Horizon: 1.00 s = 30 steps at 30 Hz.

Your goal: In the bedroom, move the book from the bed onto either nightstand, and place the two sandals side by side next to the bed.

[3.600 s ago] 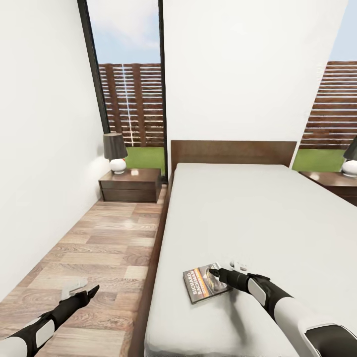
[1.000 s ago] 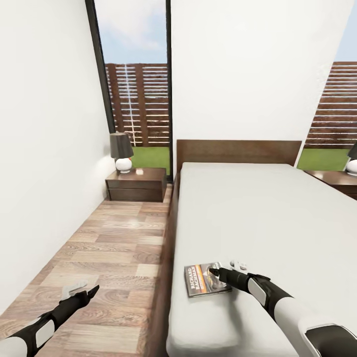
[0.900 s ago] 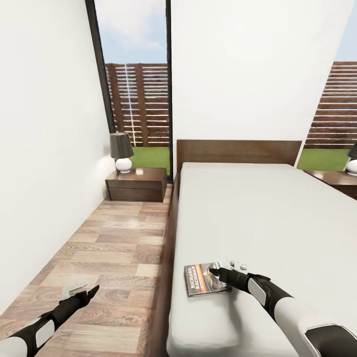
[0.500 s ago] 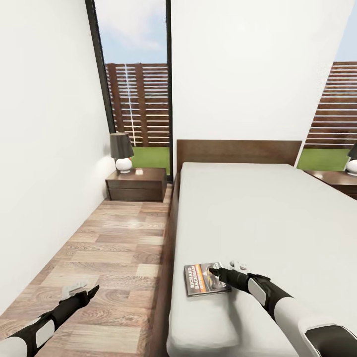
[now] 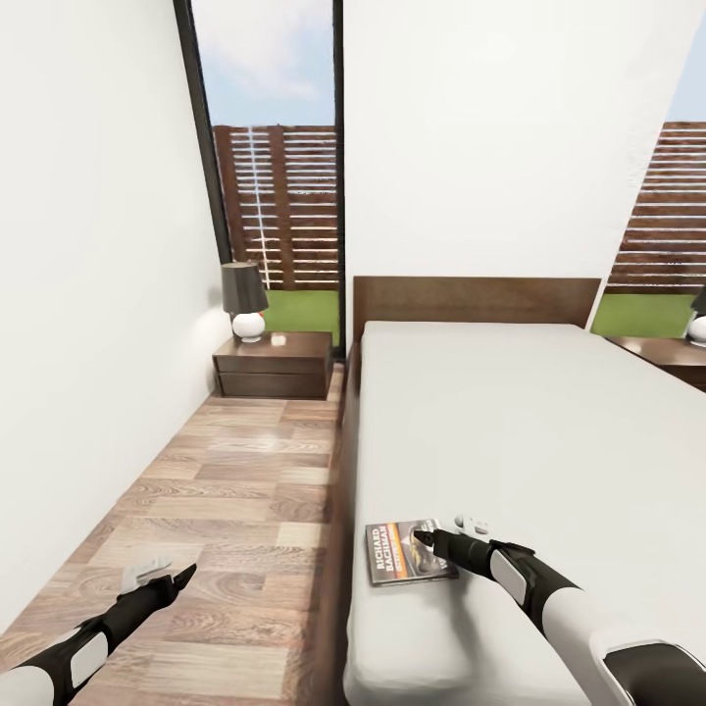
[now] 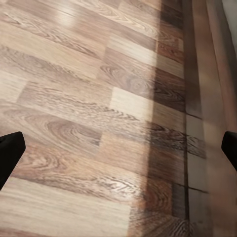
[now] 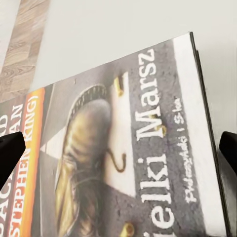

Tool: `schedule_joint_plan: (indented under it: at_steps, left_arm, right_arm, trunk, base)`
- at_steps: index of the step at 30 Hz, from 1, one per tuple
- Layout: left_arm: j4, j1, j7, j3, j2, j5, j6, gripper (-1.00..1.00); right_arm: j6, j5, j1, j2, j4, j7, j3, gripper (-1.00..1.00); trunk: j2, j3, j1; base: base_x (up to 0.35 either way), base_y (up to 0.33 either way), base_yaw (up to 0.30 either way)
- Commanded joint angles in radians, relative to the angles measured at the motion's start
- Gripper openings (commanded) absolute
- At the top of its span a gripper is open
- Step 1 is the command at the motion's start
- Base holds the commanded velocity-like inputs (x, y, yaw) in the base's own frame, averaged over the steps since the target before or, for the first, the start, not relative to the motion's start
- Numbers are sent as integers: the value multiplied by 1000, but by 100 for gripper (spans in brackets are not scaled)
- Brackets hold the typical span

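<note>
The book (image 5: 410,554), with orange stripes and a boot picture, lies flat near the left edge of the off-white bed (image 5: 510,422). My right gripper (image 5: 428,539) is right over the book's cover (image 7: 123,148), its two dark fingertips (image 7: 10,153) standing wide apart, open. My left gripper (image 5: 181,577) hangs open low over the wood floor (image 6: 98,98) beside the bed frame. One nightstand (image 5: 275,365) stands at the head of the aisle left of the bed, another nightstand (image 5: 667,355) at the far right. The sandals are out of view.
A dark-shaded lamp (image 5: 245,304) sits on the left nightstand. The plank floor (image 5: 226,490) forms a narrow aisle between the white wall (image 5: 88,343) and the bed. A tall window (image 5: 275,176) rises behind the nightstand, and the brown headboard (image 5: 476,299) closes the bed's far end.
The whole view has shifted: bed, nightstand and window sit slightly further right than before. Both grippers and the book keep the same places in the picture.
</note>
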Motion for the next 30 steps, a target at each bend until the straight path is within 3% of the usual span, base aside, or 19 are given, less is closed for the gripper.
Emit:
schedule_joint_plan:
  at_steps: [1, 30]
  left_arm:
    - [1, -1, -2, -9, 0, 7, -5, 100]
    - [1, -1, -1, -9, 0, 7, -5, 100]
  right_arm:
    - [11, -11, 0, -1, 0, 0, 14, 100]
    - [11, -11, 0, -1, 0, -1, 14, 100]
  trunk:
    - [0, -1, 0]
    - [0, -1, 0]
  base:
    - [0, 37, 0]
    - [0, 78, 0]
